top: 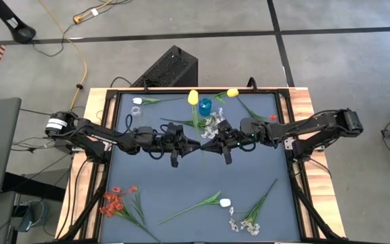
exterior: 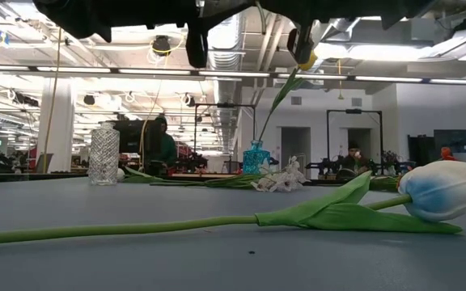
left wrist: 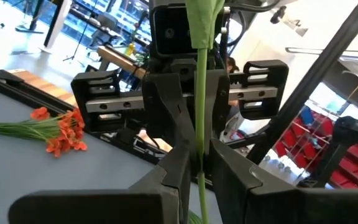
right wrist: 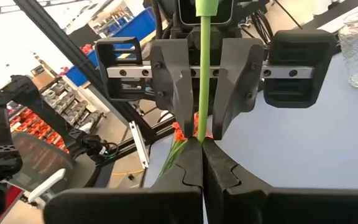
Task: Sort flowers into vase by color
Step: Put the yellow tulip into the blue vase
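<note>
A yellow-budded flower (top: 193, 97) is held in the air over the table's middle. Its thin green stem (top: 196, 122) runs from the bud at the far side back to both grippers. My left gripper (top: 193, 144) (left wrist: 197, 171) and right gripper (top: 206, 146) (right wrist: 201, 146) face each other fingertip to fingertip, the right shut on that stem and the left slightly open around it. A blue vase (top: 205, 106) (exterior: 256, 156) stands just beyond them and holds another yellow flower (top: 232, 92) (exterior: 304, 59) by its stem. A clear glass vase (top: 137, 110) (exterior: 103, 153) stands far left. My left gripper has the stem's lower part (left wrist: 199, 146) between its two fingers. It comes level from the table's left, with the fingers across the stem. The flower is lifted clear of the table. My right gripper pinches the same stem (right wrist: 201, 127) right beside the left fingers. It comes level from the table's right, also across the stem, which runs on past the left gripper.
A white-budded flower (top: 224, 202) (exterior: 443, 190) lies near the front edge. Red blossoms (top: 114, 200) lie near left and a whitish sprig (top: 248, 220) near right. Another sprig (top: 213, 124) lies by the blue vase, a white bud (top: 137, 101) beside the clear vase and a red blossom (top: 273, 117) far right.
</note>
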`<state>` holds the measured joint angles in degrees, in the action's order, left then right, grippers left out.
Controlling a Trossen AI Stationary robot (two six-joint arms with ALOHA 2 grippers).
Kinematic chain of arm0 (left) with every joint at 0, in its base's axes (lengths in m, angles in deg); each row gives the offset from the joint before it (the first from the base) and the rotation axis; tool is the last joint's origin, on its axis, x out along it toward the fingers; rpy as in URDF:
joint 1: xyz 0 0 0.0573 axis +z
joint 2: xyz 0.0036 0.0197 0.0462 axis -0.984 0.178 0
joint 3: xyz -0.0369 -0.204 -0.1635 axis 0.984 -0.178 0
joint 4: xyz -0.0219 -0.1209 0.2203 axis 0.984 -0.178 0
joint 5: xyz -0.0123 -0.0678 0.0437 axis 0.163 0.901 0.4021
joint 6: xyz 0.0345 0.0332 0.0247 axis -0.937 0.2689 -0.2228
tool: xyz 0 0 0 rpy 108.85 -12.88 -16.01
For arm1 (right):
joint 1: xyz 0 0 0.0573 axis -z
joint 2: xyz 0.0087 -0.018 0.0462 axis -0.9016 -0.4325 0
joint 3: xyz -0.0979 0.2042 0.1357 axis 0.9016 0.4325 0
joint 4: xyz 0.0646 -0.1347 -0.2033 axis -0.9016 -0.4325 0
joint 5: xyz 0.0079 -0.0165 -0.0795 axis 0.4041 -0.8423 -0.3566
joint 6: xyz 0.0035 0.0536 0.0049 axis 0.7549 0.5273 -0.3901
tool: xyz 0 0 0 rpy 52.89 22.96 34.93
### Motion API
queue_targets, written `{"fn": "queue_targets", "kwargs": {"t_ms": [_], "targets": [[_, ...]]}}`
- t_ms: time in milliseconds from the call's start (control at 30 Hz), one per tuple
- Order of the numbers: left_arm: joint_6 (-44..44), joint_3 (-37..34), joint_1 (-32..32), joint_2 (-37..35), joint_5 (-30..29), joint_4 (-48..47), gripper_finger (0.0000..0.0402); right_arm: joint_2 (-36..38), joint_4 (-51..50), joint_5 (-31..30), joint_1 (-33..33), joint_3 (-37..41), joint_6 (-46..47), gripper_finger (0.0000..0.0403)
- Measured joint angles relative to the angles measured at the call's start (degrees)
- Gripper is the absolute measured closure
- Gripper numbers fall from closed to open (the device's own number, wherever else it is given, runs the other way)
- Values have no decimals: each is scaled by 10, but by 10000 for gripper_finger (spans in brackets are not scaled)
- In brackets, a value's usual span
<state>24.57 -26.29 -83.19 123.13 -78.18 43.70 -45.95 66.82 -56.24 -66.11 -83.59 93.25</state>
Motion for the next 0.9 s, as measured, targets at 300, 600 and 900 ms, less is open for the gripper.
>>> {"fn": "queue_targets", "kwargs": {"t_ms": [300, 600, 900], "targets": [[-1, 0, 0, 0, -34, 2, 355, 0, -19, -2, -2, 0, 1, 386], [-11, 0, 0, 0, -38, 3, 355, 0, -20, -2, -2, 0, 1, 386], [-11, 0, 0, 0, -45, 2, 356, 0, -24, -2, 0, 0, -2, 386]]}}
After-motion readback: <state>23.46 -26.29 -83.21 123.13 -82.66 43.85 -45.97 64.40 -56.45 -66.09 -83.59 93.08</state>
